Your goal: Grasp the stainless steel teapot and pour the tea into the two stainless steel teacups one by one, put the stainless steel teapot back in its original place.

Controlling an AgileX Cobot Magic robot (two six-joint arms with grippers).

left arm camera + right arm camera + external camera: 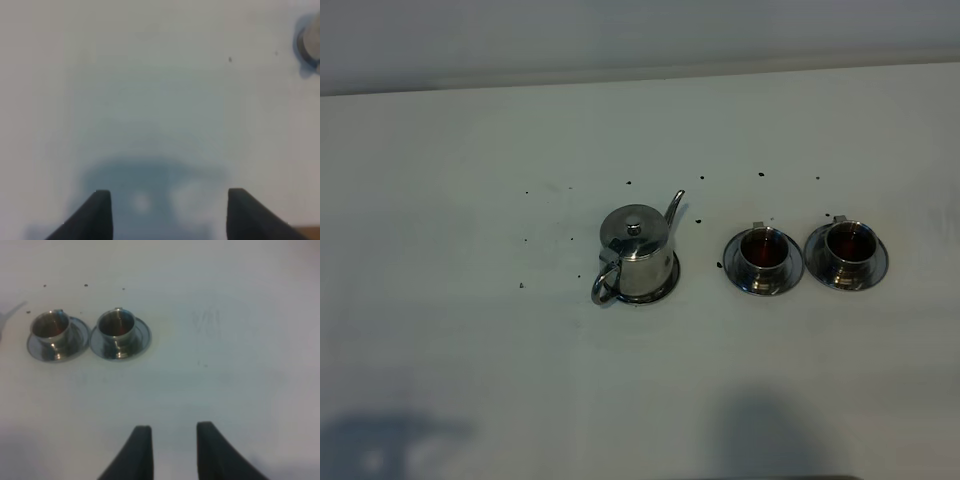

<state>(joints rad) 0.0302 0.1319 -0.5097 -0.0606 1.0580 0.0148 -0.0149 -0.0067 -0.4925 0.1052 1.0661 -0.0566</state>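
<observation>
Exterior high view: white table (450,380), no arms in frame, only two dim shadows along its near edge. Stainless steel teapot (636,252) sits upright near table centre on its round steel saucer (665,287), lid with knob on, loop handle pointing toward 7 o'clock, thin spout rising toward 1 o'clock. At 3 o'clock from the teapot, two steel teacups in a row, each upright on its own saucer: near teacup (763,250) just beside the pot, clear gap between; far teacup (849,243) further out at 3 o'clock, the two saucer rims about touching. Both cups show dark reddish liquid inside; tiny handles point toward 12 o'clock. Scattered dark specks (761,175) on the table around the set, mostly at 12 o'clock of the cups and at 9 o'clock of the pot. Left wrist view: left gripper (166,212) has jaws set wide apart, nothing between them, over bare table with its own shadow beneath; a blurred shiny bit at the frame edge (307,45), too cut off to tell what it is. Right wrist view: right gripper (172,450) has fingers parted by a narrow gap, holding nothing, well apart from both teacups (51,327) (117,326), which sit side by side on their saucers ahead of it.
</observation>
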